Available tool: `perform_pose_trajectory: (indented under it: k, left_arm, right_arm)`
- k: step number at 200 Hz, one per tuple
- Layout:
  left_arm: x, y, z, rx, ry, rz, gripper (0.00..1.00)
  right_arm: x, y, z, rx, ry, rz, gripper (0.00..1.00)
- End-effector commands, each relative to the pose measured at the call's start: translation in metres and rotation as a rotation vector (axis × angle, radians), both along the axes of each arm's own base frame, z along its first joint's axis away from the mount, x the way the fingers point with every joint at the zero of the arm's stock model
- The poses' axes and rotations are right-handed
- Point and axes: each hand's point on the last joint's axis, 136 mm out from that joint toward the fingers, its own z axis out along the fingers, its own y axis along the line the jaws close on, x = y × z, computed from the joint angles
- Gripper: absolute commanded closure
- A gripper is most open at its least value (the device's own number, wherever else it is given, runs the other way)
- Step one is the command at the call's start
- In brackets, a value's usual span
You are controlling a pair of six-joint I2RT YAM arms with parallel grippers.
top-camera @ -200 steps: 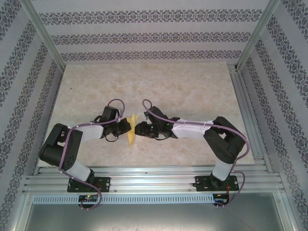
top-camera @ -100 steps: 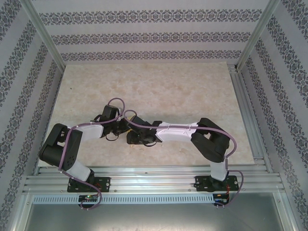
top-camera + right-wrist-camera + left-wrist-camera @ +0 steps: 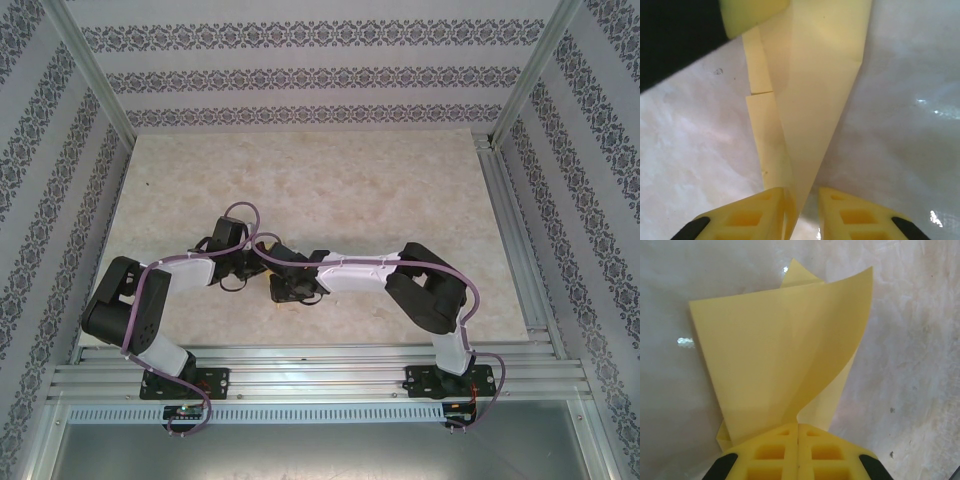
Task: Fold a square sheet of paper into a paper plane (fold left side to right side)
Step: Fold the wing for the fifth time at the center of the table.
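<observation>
At the near middle of the table (image 3: 350,180), where the two arms meet, the left gripper (image 3: 797,432) has its yellow pads pressed flat together on one long side of the single paper plane (image 3: 775,355). This is a mustard-yellow, half-folded kite shape. From that pinch the paper fans out and runs straight away from the fingers, ending in a small point at its far side. One upper flap curls up loose along its side. The long axis lies along the line between the two grippers. Seen from the right wrist, the sheet tapers towards the right gripper (image 3: 802,197) and its narrow end sits between the fingers. Those jaws stand a little apart: the paper's edge rests against one pad, with a sliver of tabletop showing before the other. Around it, the pale marbled tabletop meets patterned walls (image 3: 300,70).
</observation>
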Motion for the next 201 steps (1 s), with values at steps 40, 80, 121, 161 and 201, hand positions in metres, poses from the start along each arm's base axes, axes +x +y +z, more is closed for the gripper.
perform_pose_trajectory:
  k: [40, 80, 121, 161, 201]
  left_arm:
    - [0.019, -0.041, 0.027, -0.055, -0.058, -0.074, 1.0]
    - [0.031, -0.072, 0.043, -0.049, -0.085, -0.101, 1.0]
    - [0.037, -0.114, 0.058, -0.053, -0.111, -0.156, 1.0]
    - [0.038, -0.147, 0.099, -0.065, -0.169, -0.22, 1.0]
    - [0.036, -0.148, 0.105, -0.033, -0.18, -0.22, 1.0]
  right_arm:
    - [0.025, -0.027, 0.039, 0.142, -0.087, -0.052, 0.62]
    - [0.027, -0.081, 0.086, 0.224, -0.149, -0.08, 0.44]
    - [0.04, -0.16, 0.106, 0.237, -0.182, -0.199, 0.41]
    - [0.055, -0.22, 0.113, 0.255, -0.194, -0.309, 0.44]
    - [0.057, -0.231, 0.108, 0.272, -0.186, -0.322, 0.45]
